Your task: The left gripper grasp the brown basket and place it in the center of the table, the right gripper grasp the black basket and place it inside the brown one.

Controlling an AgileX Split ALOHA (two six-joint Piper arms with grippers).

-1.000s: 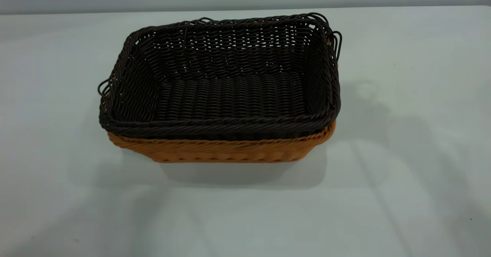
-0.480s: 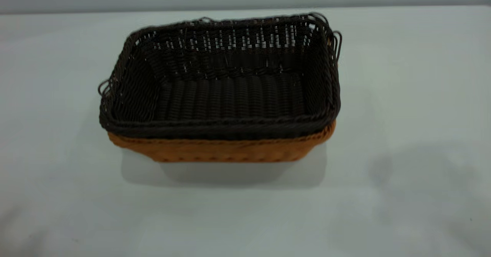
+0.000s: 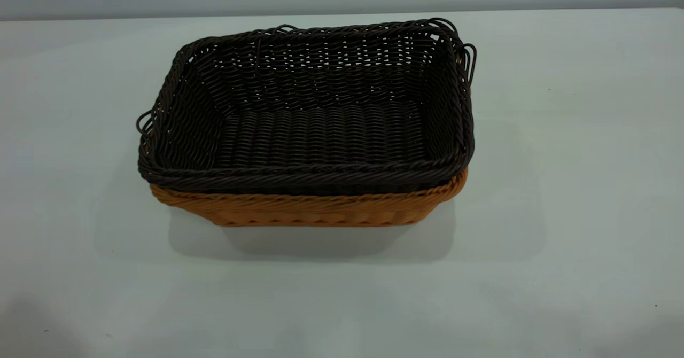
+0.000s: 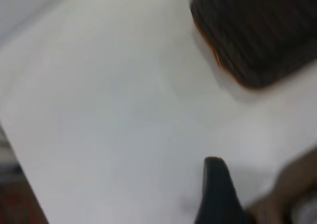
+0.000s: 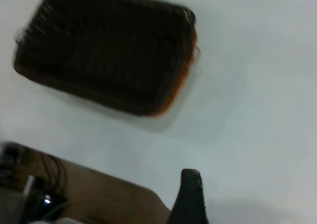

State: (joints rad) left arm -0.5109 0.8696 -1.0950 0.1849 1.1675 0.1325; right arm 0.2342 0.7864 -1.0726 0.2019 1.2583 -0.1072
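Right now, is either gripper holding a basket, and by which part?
Neither. The black basket sits nested in the brown basket on the table, with both grippers away from them.

Left pincer (image 4: 218, 194): only one finger shows, a matte black, tapered blade with a rounded tip. Right pincer (image 5: 190, 196): one visible finger of the same build, black and narrow, rounded at the end. No screws, markings or cabling can be made out on either finger.
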